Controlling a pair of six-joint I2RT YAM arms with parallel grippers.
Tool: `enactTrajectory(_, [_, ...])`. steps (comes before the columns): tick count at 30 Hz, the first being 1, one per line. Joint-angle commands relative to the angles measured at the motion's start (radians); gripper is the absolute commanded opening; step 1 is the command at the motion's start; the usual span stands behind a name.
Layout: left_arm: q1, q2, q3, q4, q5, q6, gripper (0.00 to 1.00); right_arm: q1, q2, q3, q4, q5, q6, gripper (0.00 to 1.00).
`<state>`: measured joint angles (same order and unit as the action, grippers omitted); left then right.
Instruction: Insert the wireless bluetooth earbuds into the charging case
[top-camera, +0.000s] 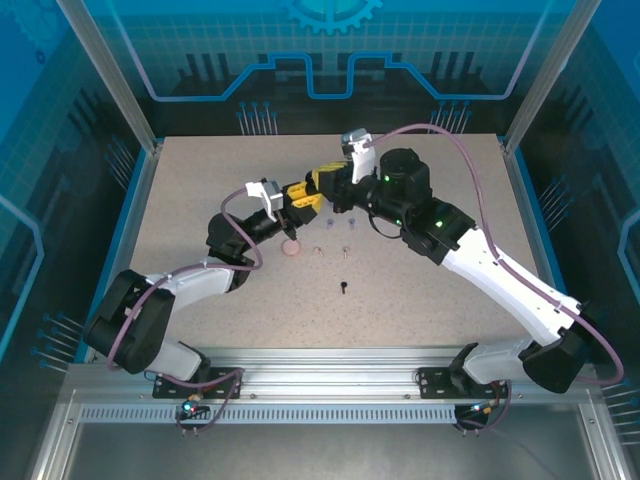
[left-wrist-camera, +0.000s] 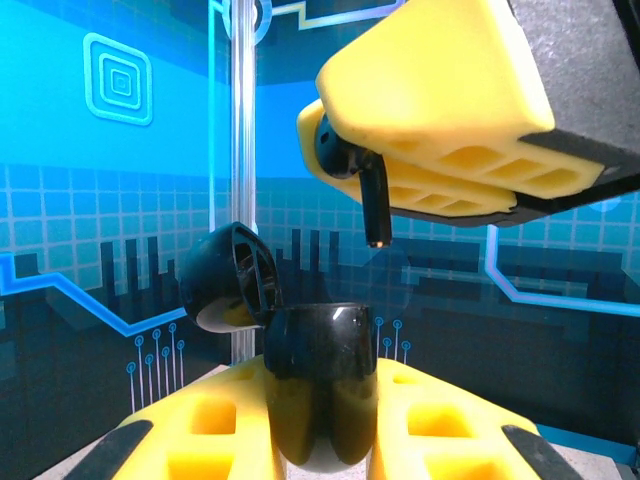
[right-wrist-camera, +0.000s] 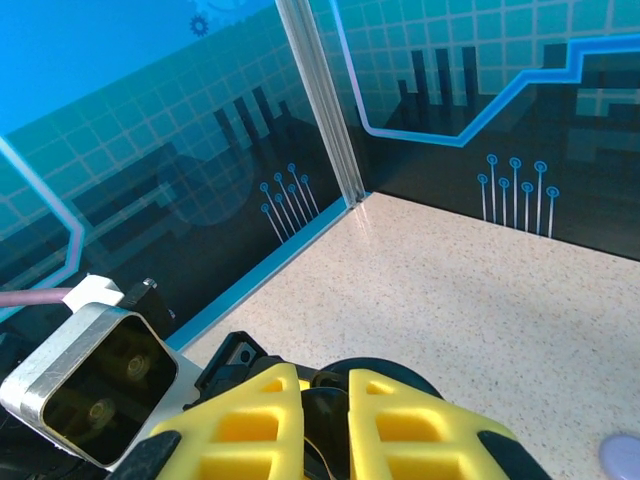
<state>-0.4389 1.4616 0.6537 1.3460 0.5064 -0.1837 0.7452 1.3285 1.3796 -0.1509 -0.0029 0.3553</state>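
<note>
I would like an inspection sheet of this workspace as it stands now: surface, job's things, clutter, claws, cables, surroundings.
Surface: speckled beige table, no spill seen.
Job's things: open black charging case in left claw; black earbud in right claw, stem down, above it; on the table a second black earbud, a pink case, tiny pink earbuds and purple earbuds.
Clutter: nothing seen.
Claws: both shut, left on the case, right on the earbud.
Cables: purple cables along both arms.
Surroundings: blue printed walls, metal frame.
</note>
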Motion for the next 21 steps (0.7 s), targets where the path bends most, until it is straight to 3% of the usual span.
enactTrajectory(1, [-0.008, 0.01, 0.031, 0.053, 0.021, 0.01, 0.0, -0.007, -0.016, -0.025, 0.094, -0.029, 0.013, 0.13])
enactTrajectory(21, [-0.023, -0.012, 0.057, 0.053, 0.032, -0.001, 0.0, -0.02, -0.008, -0.099, 0.159, 0.0, 0.04, 0.09])
